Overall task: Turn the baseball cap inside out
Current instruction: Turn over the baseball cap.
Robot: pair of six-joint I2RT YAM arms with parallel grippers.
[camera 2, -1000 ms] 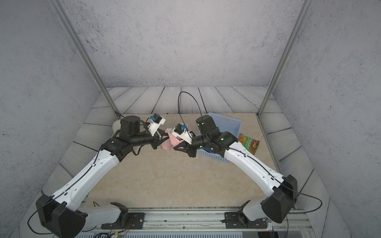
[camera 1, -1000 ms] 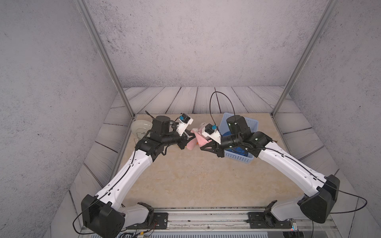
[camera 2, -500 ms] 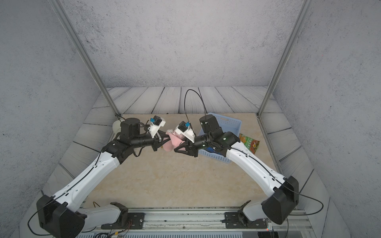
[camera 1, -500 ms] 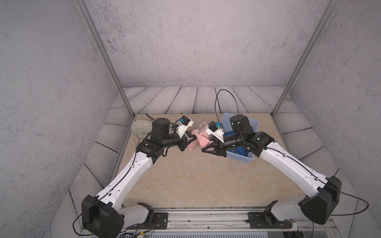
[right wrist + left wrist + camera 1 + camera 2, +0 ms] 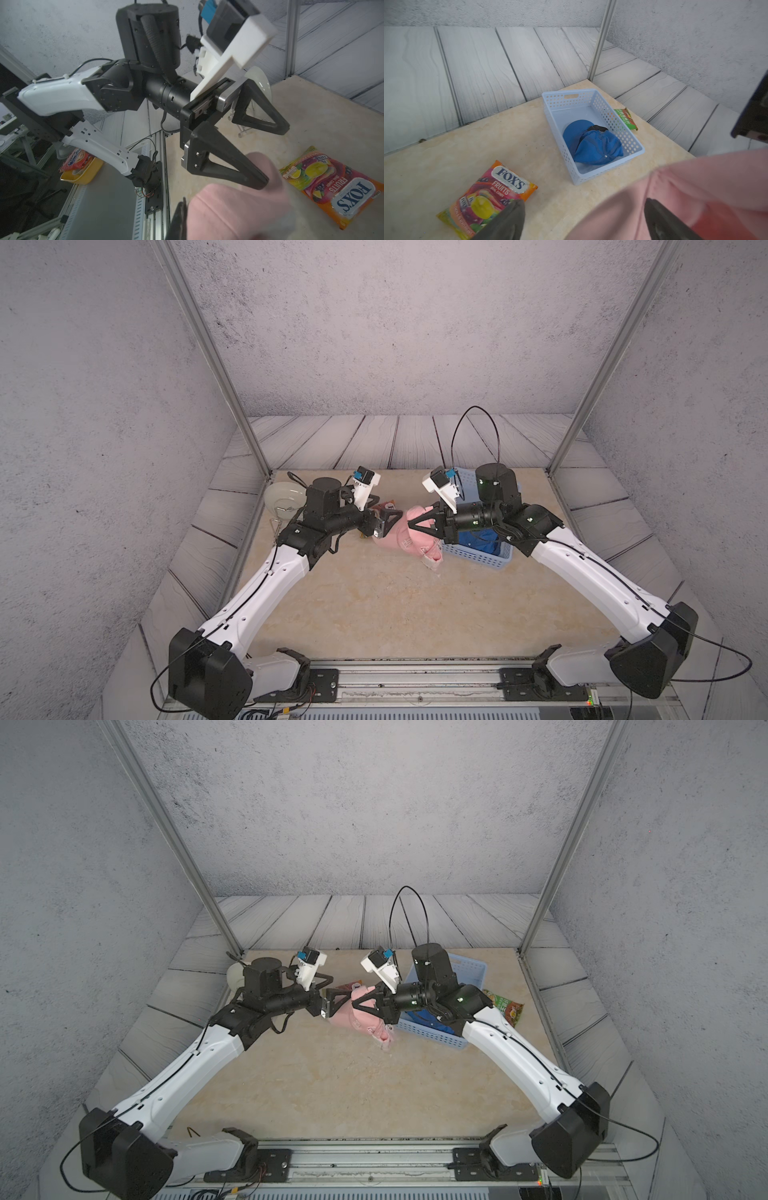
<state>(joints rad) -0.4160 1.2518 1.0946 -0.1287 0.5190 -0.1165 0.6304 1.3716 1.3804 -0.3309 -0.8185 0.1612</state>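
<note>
The soft pink fabric baseball cap (image 5: 405, 537) is seen at the centre of both top views, raised off the beige stone-patterned table (image 5: 374, 614). Its lowest fold hangs close to the surface, just beside the pale blue perforated plastic basket (image 5: 591, 97). The right gripper (image 5: 415, 524) is closed tight and appears to be pinching the cap's upper fabric. The left gripper (image 5: 272, 155) is spread fully wide and nothing is clamped by it, though one of its fingers (image 5: 662, 220) is laid against pink cloth at the lower right of the left wrist view. Whether that finger is inside the crown cannot be told.

The cap is therefore judged to be carried by one pinch alone. If that pinch is shallow, the cloth could be pulled free and the cap dropped onto the table or the nearby orange foil bag of fruit candy (image 5: 488, 197). If the left jaws are closed on both layers, the crown would be bunched rather than inverted. The stiff brim may be expected to resist and swing the cap round. The basket, in which a blue baseball cap (image 5: 593, 145) is lying, could be knocked by the right arm.
</note>
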